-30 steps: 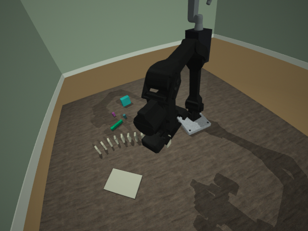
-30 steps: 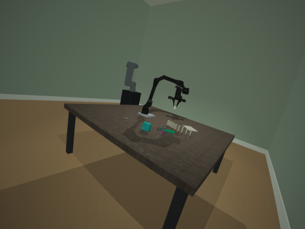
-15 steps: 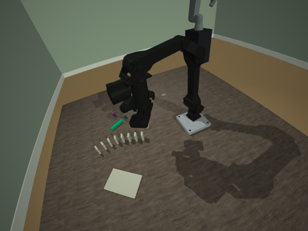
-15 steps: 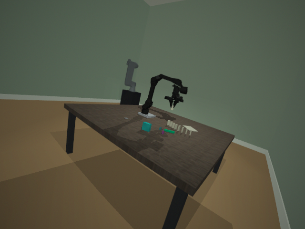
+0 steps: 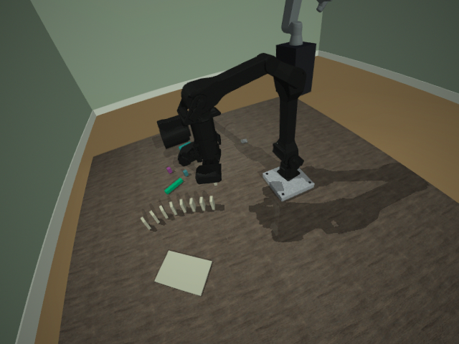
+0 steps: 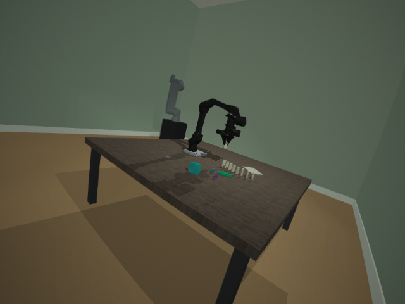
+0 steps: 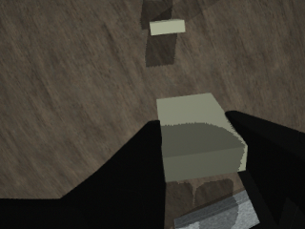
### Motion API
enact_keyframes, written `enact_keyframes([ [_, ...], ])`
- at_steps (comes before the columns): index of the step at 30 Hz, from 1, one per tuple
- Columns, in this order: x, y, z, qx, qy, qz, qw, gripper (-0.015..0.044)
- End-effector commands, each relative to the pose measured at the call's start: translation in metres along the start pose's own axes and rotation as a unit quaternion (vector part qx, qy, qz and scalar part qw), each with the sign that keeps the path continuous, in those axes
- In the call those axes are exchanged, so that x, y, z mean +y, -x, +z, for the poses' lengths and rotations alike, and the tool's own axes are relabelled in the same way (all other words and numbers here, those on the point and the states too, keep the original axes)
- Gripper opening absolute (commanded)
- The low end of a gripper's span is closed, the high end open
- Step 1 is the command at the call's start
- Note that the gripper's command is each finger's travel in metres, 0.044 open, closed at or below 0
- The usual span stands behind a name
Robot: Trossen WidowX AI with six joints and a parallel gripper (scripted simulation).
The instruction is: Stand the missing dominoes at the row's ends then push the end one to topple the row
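A curved row of several cream dominoes [image 5: 181, 205] [image 6: 236, 169] stands on the dark wooden table [image 5: 296, 277] [image 6: 157, 163]. In the wrist view, one of them [image 7: 167, 27] stands ahead of the fingers. My gripper [image 5: 209, 178] [image 6: 226, 141] [image 7: 193, 126] is shut on a cream domino [image 5: 215, 183] [image 6: 224, 145] [image 7: 197, 130]. It holds the domino above the table, a little behind the row's right end [image 5: 211, 202] as the top view shows it. The domino hangs clear of the standing ones.
A flat cream square [image 5: 183, 272] [image 6: 253, 170] lies beyond the row. A green bar [image 5: 173, 185] [image 6: 224, 174], a small purple piece [image 5: 169, 170] [image 6: 216, 175], a small teal piece [image 5: 185, 172] [image 6: 212, 170] and a teal cube [image 6: 194, 168] lie near the row. The arm's grey base [image 5: 288, 183] [image 6: 194, 152] is close by.
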State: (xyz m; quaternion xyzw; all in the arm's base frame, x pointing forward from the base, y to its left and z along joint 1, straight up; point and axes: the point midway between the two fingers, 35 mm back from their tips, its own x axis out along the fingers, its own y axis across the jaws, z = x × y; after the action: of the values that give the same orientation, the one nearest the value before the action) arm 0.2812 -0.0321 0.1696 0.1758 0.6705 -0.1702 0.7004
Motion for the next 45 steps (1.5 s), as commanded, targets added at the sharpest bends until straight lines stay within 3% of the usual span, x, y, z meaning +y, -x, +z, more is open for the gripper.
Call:
enact_keyframes([
  [1,-0.002,-0.016,0.001,0.003,0.003,-0.006,1.0,0.0107],
  [25,-0.002,-0.12,-0.006,0.008,0.001,-0.002,1.0,0.0107],
  [38,-0.002,-0.122,-0.007,0.009,0.0,-0.002,1.0,0.0107],
  [45,-0.002,-0.122,-0.007,0.009,0.0,-0.002,1.0,0.0291],
])
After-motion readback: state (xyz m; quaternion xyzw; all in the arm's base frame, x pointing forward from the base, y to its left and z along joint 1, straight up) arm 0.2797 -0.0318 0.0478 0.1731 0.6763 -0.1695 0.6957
